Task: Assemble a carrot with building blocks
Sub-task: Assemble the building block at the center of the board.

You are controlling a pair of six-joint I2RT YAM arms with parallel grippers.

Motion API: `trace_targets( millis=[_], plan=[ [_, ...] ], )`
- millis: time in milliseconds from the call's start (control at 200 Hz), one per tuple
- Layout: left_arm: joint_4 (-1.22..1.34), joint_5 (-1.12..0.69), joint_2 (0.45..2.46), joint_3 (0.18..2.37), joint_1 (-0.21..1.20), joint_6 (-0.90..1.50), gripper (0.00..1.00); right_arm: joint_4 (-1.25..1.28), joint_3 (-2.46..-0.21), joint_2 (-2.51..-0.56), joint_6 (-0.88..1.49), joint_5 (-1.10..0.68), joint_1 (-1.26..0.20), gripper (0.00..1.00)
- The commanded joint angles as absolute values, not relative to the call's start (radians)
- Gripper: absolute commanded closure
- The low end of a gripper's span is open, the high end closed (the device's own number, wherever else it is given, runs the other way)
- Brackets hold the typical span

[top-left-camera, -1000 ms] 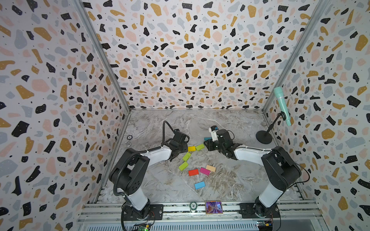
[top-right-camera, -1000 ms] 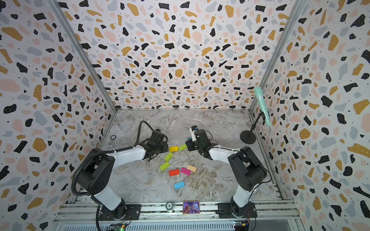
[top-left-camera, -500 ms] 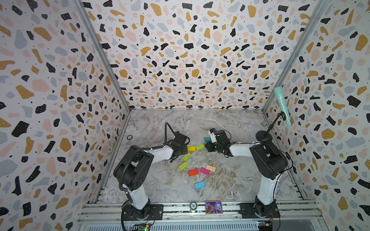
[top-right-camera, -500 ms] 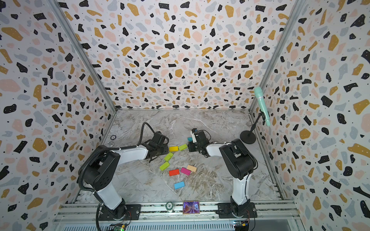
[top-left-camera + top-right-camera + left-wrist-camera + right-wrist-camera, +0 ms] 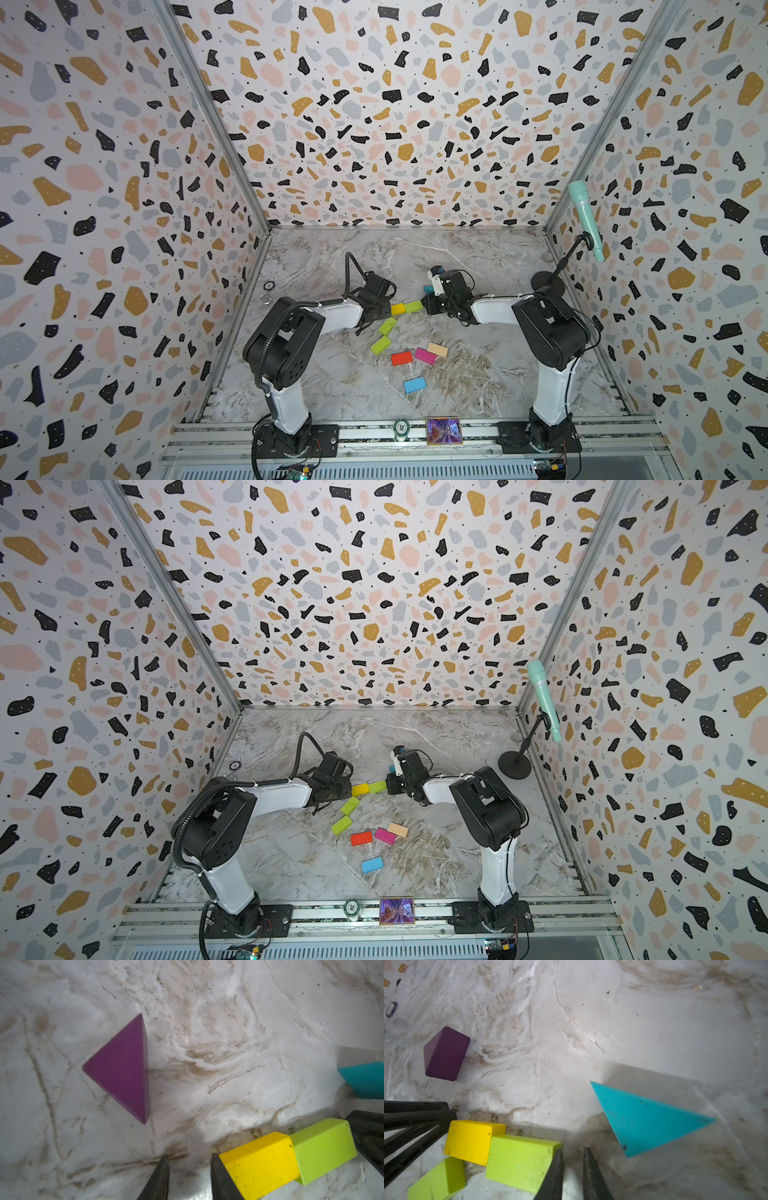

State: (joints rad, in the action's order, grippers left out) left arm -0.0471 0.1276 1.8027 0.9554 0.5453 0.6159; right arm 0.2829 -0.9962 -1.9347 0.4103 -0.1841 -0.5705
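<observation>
While the carrot is barely begun, the marble worktop [image 5: 415, 257] carries its pieces scattered. The left arm [image 5: 332, 311] and right arm [image 5: 498, 309] both reach in low until their tips nearly meet.

The left tool [image 5: 188, 1157] stands slightly open with nothing between its fingers. The right tool [image 5: 572, 1150] is shut, its tips almost meeting, and it is empty too.

The purple triangle [image 5: 124, 1068] lies flat ahead of the left tool and apart from it. The teal triangle [image 5: 648, 1122] lies ahead of the right tool, near its tip but not touching.

Between the two tools, the yellow block [image 5: 397, 308] and a lime green block [image 5: 413, 306] lie end to end, touching. One left fingertip seems to rest against the yellow end, and one right fingertip against the green end.

A second lime green block [image 5: 387, 325] sits just beside the left tool, close under the yellow block, and a third lime green block [image 5: 380, 345] lies behind that. Well behind both tools are the red block [image 5: 401, 358], magenta block [image 5: 425, 355] and tan block [image 5: 437, 349] in a loose row. The light blue block [image 5: 414, 385] is farthest back.

I judge this to be a squaring-up step, with the tools pressing the first pair together from both ends. The next move probably calls for backing off without dragging that pair. One tool would then open wide enough for a loose block and set it flush beside the pair.
</observation>
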Motion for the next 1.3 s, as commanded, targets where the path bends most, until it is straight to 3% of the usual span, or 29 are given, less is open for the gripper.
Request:
trace_targets(
  millis=[0, 926, 1297],
  plan=[
    [-0.061, 0.105, 1.828, 0.978, 0.548, 0.597, 0.65, 0.249, -0.970, -1.896, 0.428, -0.174, -0.584, 0.80],
    [-0.086, 0.123, 1.833, 0.993, 0.548, 0.584, 0.69, 0.268, -0.875, -1.811, 0.531, -0.130, -0.562, 0.77],
    [-0.124, 0.237, 1.675, 0.992, 0.547, 0.594, 0.69, 0.272, -0.862, -1.710, 0.496, -0.173, -0.536, 0.68]
  ],
)
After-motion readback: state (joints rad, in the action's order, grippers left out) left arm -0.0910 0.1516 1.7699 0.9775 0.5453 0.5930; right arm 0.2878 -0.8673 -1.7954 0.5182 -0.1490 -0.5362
